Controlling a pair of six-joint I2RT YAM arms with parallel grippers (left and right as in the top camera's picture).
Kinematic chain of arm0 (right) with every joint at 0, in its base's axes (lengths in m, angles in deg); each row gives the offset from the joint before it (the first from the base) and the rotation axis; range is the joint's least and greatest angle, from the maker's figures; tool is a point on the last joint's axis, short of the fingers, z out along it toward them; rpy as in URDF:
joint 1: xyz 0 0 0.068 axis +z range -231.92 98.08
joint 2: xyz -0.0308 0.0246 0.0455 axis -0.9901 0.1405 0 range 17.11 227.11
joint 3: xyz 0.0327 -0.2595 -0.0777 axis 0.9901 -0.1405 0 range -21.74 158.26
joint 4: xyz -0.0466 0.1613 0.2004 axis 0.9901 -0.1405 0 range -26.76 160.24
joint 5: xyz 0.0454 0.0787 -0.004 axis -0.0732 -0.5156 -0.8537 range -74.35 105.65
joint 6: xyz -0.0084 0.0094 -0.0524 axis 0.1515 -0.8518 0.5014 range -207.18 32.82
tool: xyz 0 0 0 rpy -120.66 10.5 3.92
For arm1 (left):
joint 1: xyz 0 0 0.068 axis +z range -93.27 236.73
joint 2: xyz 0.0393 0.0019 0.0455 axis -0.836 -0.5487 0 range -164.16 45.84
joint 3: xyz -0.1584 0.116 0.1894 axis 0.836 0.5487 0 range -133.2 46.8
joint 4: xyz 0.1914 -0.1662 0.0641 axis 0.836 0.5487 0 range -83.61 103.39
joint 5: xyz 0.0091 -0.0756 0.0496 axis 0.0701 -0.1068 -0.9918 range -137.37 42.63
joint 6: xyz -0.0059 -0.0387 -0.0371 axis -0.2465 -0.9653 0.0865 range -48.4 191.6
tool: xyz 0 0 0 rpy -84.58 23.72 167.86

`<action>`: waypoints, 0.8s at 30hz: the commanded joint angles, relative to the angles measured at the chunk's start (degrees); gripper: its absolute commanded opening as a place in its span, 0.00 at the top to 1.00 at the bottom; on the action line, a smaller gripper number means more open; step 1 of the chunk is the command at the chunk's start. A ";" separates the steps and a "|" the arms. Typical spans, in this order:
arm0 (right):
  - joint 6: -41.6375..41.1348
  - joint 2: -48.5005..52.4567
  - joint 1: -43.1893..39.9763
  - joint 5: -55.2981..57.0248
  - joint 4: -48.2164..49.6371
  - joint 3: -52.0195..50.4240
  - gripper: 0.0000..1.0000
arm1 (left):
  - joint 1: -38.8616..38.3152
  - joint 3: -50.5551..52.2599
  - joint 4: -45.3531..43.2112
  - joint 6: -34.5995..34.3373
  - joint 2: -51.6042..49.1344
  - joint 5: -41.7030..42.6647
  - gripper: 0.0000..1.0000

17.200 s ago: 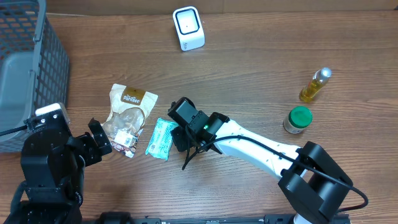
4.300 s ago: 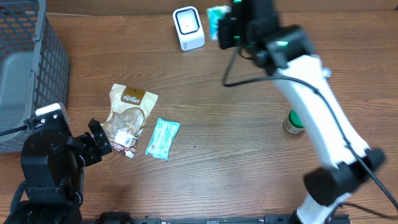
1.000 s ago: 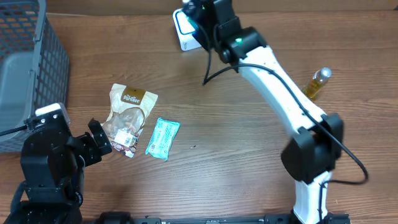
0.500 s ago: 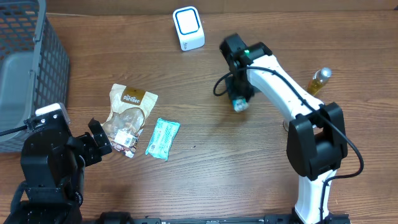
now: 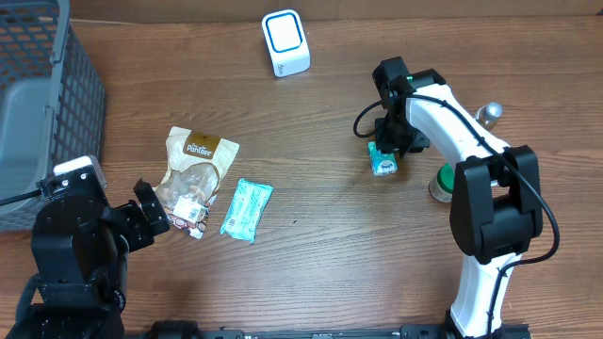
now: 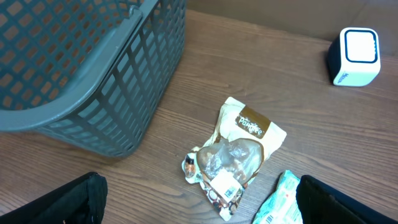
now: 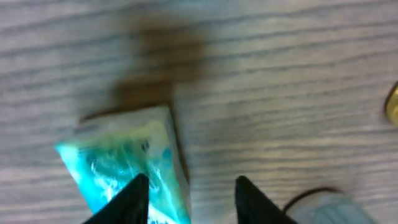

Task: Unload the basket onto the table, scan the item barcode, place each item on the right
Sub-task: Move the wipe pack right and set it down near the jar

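A small teal pack rests on the table right of centre, and in the right wrist view this teal pack is blurred. My right gripper hovers just over it. In the wrist view, the right gripper has its jaws apart with bare wood between them, and the pack lies by the left finger. The white barcode scanner stands at the back, well left of the pack. My left gripper stays wide open at the front left.
A brown snack bag and a teal flat packet lie near the left gripper. A grey basket fills the far left. A yellow bottle stands behind the right arm, and a green-lidded jar just left of its elbow.
The right arm swung from the scanner down and to the right with the teal pack, set it on the table, and its jaws have parted. The left arm has not moved.
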State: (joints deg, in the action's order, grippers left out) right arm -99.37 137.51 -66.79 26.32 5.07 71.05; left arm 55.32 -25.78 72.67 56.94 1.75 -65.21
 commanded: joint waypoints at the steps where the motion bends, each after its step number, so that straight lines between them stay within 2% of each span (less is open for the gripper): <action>1: -0.48 -0.87 1.99 -0.24 -1.01 5.07 0.59 | 0.31 -0.31 -0.04 -0.15 0.22 -0.59 0.00; 9: -0.63 -0.90 7.43 -19.23 2.58 5.03 0.73 | 0.31 -0.31 -0.04 -0.13 0.22 -0.59 0.01; 16: -3.06 -0.85 12.61 -18.47 10.75 -0.11 0.73 | 0.31 -0.31 -0.04 -0.13 0.22 -0.59 0.01; 21: -3.10 -0.85 14.10 -9.03 12.22 -3.13 0.71 | 0.31 -0.31 -0.04 -0.15 0.22 -0.59 0.00; 24: -3.08 -0.85 13.77 -7.04 12.20 -4.57 0.71 | 0.31 -0.31 -0.04 -0.15 0.22 -0.59 0.00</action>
State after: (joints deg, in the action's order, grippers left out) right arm -101.97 137.51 -52.28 14.72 17.00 67.64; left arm 55.32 -25.78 72.67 56.94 1.75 -65.21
